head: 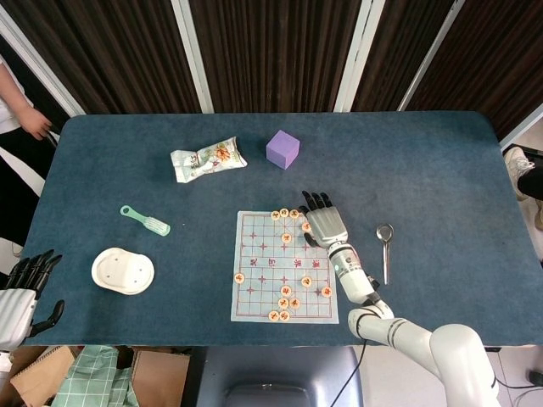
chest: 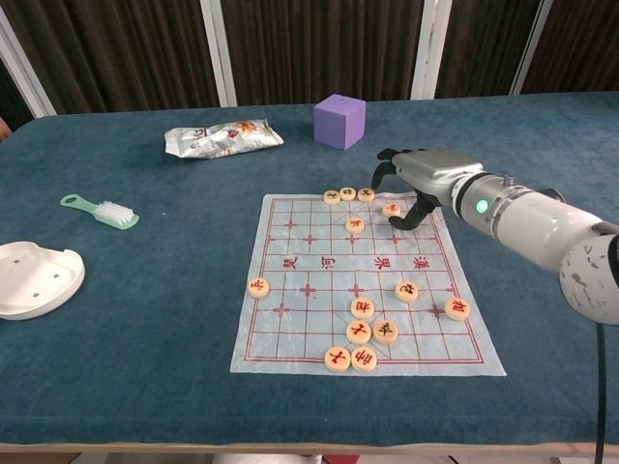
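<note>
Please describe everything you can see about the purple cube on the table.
The purple cube is a plain solid-looking block, lilac all over, with sharp edges and a matte surface, perhaps foam. It rests flat on the blue table, turned slightly so that one corner faces the cameras. It stands behind the chess board, to the right of the snack bag. Nothing touches it; the right hand is nearby but apart.

Right hand (head: pixel 325 225) poised over chess board (head: pixel 285 267), fingers curled above pieces. Left hand (head: pixel 19 292) idle at table edge.
</note>
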